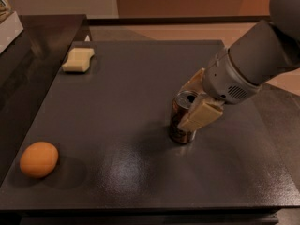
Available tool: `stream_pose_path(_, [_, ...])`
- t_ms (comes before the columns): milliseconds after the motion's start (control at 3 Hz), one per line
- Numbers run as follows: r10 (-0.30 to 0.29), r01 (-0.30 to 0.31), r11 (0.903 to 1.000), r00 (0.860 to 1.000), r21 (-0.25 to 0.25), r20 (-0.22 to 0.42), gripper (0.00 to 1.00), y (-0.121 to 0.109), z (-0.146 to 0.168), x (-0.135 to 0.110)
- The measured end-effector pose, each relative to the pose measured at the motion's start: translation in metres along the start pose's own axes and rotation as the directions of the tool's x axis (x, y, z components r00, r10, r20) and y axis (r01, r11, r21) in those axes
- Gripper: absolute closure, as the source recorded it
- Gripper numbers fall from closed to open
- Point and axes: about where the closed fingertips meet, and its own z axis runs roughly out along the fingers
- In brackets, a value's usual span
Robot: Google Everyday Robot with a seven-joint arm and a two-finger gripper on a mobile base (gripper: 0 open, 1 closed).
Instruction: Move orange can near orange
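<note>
Step in hand: grasping. Gripper (185,108) sits at can (179,134), upright near mid-bench (131,74); fingers (201,115) are closing on it. Next: clamp, then carry toward orange (39,159), well apart at 8 o'clock.

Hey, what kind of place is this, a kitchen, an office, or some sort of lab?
Probably a robot test area, perhaps in an office break room: a plain dark table holds an orange can, an orange and a sponge, and the robot's hand is at the can.
</note>
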Motion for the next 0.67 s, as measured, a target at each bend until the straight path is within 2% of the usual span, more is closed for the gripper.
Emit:
stream_pose_path(333, [-0.007, 0.007, 0.9999, 1.0, -0.012, 0.017, 0.64, 0.0, 0.002, -0.006])
stream_pose_path(667, [-0.037, 0.039, 0.9983, 0.998, -0.043, 0.044, 0.87, 0.005, 0.01, -0.025])
